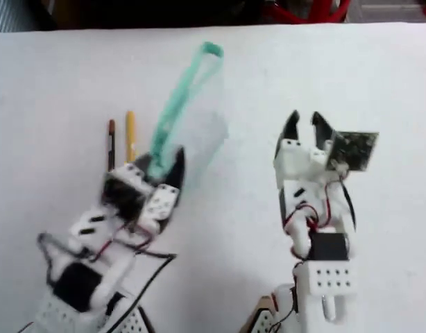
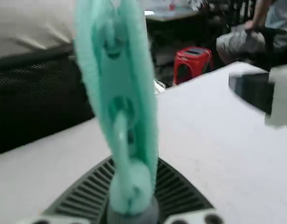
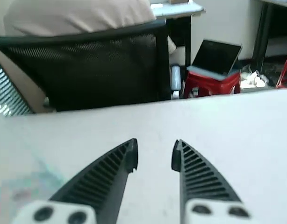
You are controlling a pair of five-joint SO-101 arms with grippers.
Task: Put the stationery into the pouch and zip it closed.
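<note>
The pouch [image 1: 199, 132] is translucent with a teal zipper band and is held tilted above the white table [image 1: 60, 83], its band running toward the far edge. My left gripper [image 1: 164, 170] is shut on the near end of that band. In the left wrist view the teal band [image 2: 118, 93] rises straight up from between the left gripper [image 2: 132, 205] fingers. A brown pen [image 1: 112, 144] and a yellow pen [image 1: 130, 137] lie side by side just left of the pouch, outside it. My right gripper [image 1: 304, 125] stands open over bare table to the right; its fingers [image 3: 111, 172] hold nothing.
The table's far edge [image 1: 268, 25] runs close behind the pouch's tip. Beyond it stand a black mesh chair [image 3: 96, 70] and a red stool [image 2: 192, 60]. A gap of bare table separates the two arms.
</note>
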